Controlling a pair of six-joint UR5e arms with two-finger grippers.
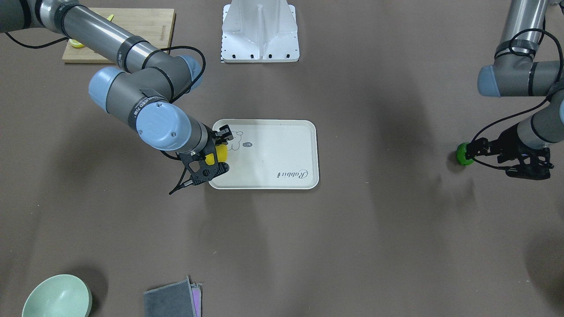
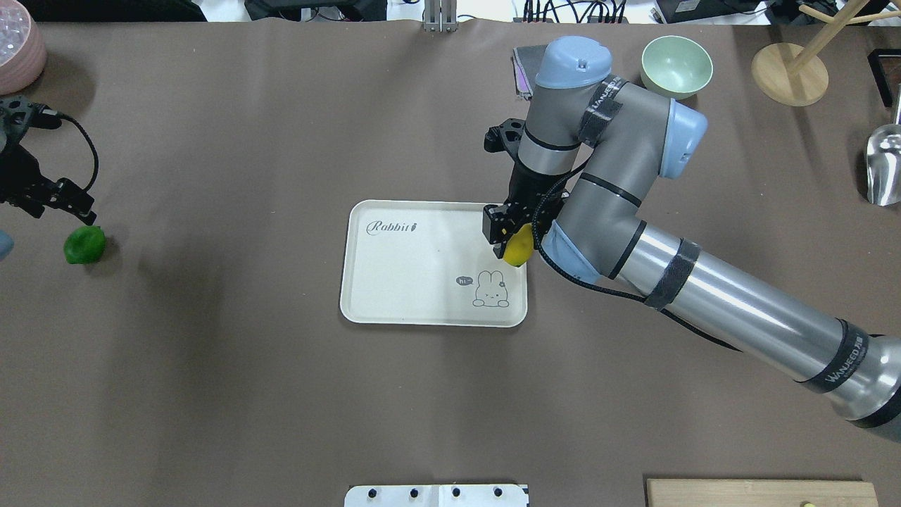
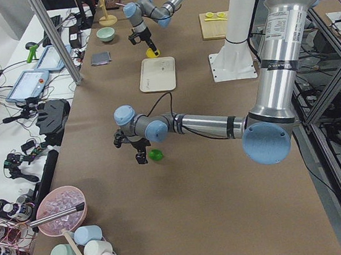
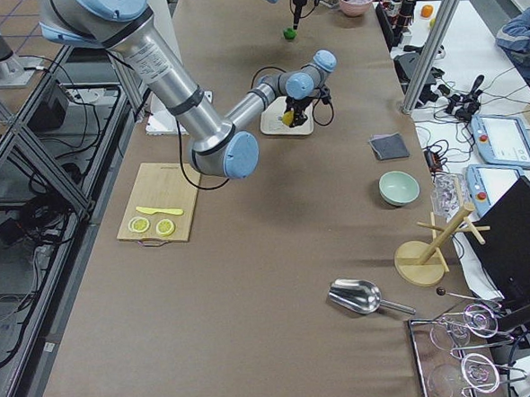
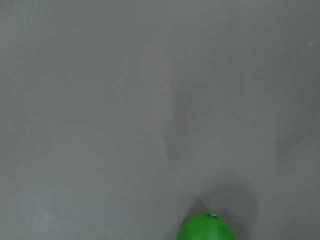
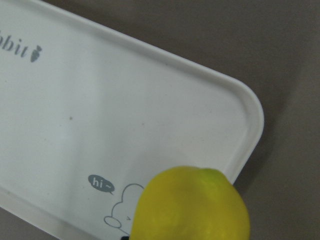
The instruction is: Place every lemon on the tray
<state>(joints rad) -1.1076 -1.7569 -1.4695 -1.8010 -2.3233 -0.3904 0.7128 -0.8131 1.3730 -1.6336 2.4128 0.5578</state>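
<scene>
Right end effector (image 2: 508, 241) gripping yellow lemon (image 2: 519, 251), above tray (image 2: 394, 282) edge

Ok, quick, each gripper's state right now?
Left gripper: open or shut cannot be told; green lemon lies on the table beside it.
Right gripper: shut on the yellow lemon, over the edge of the tray.
</scene>
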